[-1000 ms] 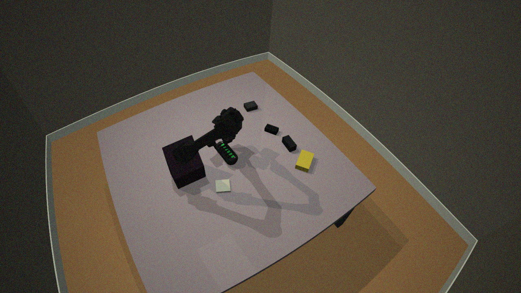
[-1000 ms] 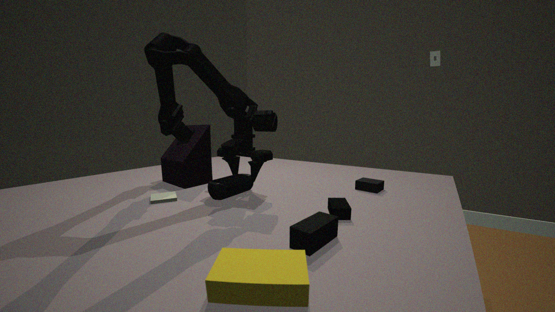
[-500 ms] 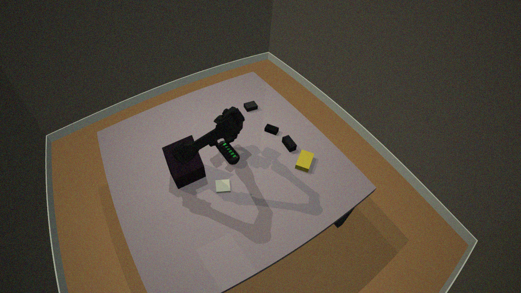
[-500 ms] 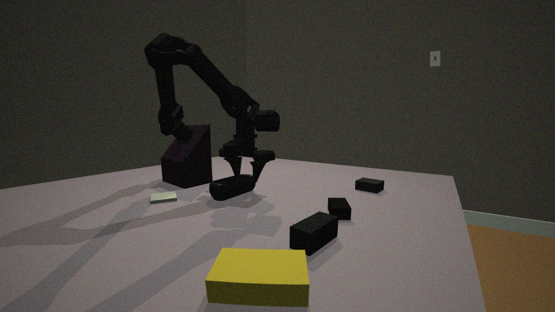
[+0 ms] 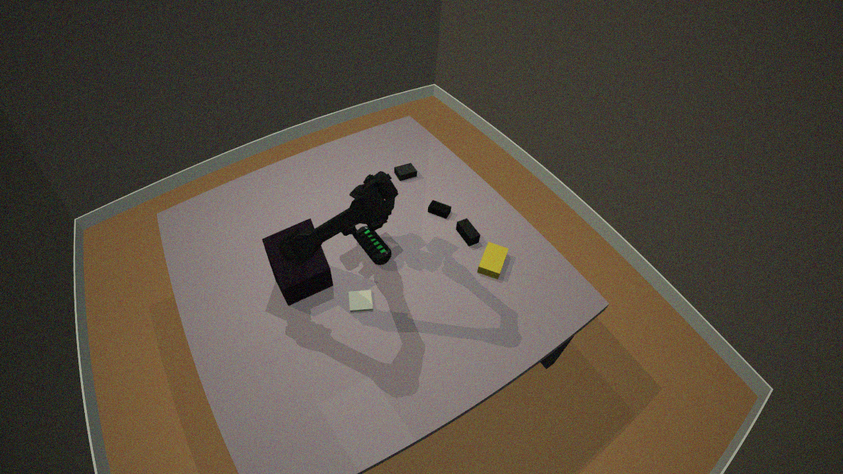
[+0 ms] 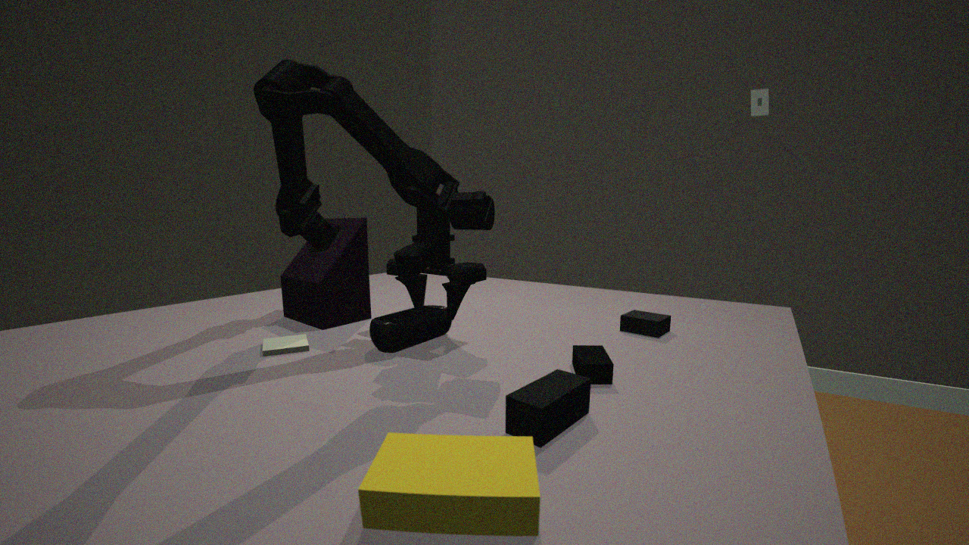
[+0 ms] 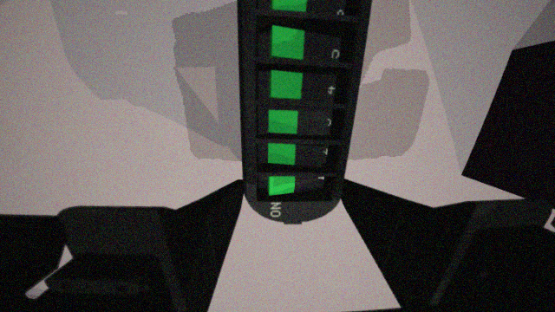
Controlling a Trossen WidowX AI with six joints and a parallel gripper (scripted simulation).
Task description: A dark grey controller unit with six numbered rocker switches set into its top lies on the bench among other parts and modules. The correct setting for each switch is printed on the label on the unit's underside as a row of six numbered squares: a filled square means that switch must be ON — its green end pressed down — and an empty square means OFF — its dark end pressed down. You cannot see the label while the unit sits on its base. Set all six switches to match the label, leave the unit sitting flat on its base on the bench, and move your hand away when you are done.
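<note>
The dark grey controller unit (image 5: 373, 245) (image 6: 407, 329) (image 7: 303, 211) is upright, switches facing up. In the exterior view it looks slightly off the bench (image 5: 471, 353) (image 6: 711, 434), but the height is unclear. My gripper (image 6: 437, 312) (image 7: 291, 185) points down and is shut on the unit's end beside switch 1, one finger on each long side. In the wrist view the green ends are on the left, with "ON" printed near switch 1. Switch 1's green end is brighter than the others. Switch 6 is partly cut off. Exact rocker settings are hard to tell. The underside label is hidden.
A yellow block (image 5: 494, 258) (image 6: 450, 467) and several black blocks (image 5: 467, 231) (image 5: 439, 209) (image 5: 405, 171) (image 6: 547, 406) lie beyond the unit. A pale tile (image 5: 359, 299) (image 6: 285, 344) lies near the arm's dark base block (image 5: 309, 282) (image 6: 338, 284).
</note>
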